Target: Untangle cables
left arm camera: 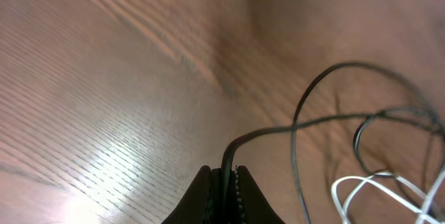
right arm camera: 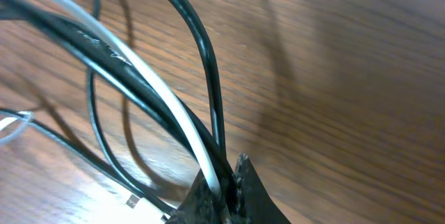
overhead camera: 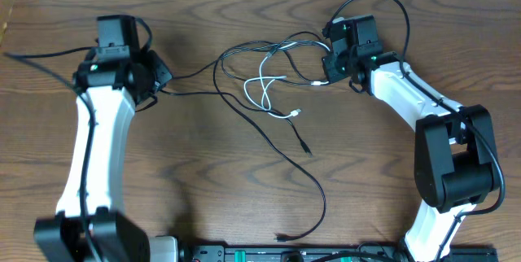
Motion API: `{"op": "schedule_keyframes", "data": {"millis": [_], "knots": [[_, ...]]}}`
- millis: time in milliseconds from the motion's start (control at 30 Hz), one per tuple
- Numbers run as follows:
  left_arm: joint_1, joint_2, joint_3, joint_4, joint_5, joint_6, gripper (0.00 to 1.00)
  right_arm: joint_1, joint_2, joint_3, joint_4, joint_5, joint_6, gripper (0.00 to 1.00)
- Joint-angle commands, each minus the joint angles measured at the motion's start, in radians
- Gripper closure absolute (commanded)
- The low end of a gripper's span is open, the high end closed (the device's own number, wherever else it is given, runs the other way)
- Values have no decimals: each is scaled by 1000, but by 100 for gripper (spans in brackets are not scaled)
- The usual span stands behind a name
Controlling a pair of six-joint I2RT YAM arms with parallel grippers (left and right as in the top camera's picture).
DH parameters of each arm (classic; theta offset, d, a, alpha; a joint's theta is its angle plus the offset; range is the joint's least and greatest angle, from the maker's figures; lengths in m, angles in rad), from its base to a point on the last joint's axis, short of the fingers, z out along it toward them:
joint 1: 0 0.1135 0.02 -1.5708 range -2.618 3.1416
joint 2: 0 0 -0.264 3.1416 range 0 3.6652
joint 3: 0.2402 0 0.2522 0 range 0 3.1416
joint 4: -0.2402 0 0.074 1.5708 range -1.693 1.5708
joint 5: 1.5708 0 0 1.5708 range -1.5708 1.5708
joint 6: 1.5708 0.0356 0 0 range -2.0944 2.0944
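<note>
the left hand [left arm camera: 224,184] is clenched on one black cable [left arm camera: 259,135]; the right hand [right arm camera: 224,182] is clamped on black cables [right arm camera: 206,57] and the white cable [right arm camera: 149,99] together. beyond, the tangle [overhead camera: 267,73] is spread on the bench [overhead camera: 187,172] between both hands. if the hands are drawn apart, loops could be cinched into a knot, or a cable slipped free. faint print on one black cable cannot be read.

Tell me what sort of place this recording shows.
Likely a robotics lab bench rather than a home: a wood-grain table, a left arm and a right arm based at its near edge, and thin cables tangled between them.
</note>
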Motion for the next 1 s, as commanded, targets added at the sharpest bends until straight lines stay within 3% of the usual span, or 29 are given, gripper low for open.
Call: {"op": "schedule_keyframes", "data": {"millis": [0,300,367,400,433,467,533,567,700,833,967], "knots": [[7,85,30,-8,47,9,92,-3,10,-8,10,-73,24,99],[7,183,30,53,49,10,90,-2,10,-8,20,-76,24,99],[7,192,29,63,49,10,73,-3,10,-8,35,-76,24,99],[7,195,29,72,49,12,49,-3,8,-8,53,-76,33,99],[7,196,29,79,56,30,35,-3,4,-8,63,-77,45,99],[7,196,30,90,79,64,25,-3,-2,-6,71,-80,62,99],[9,195,40,102,169,143,16,-3,-20,-5,82,-139,81,99],[11,195,55,102,295,200,16,-3,-37,-5,98,-251,84,99],[7,198,59,113,527,211,16,-2,-44,-5,166,-536,111,99],[-8,200,56,128,514,211,16,9,-44,-5,140,-678,117,99],[-10,218,35,179,483,199,16,25,-43,-5,43,-682,92,99]]}}
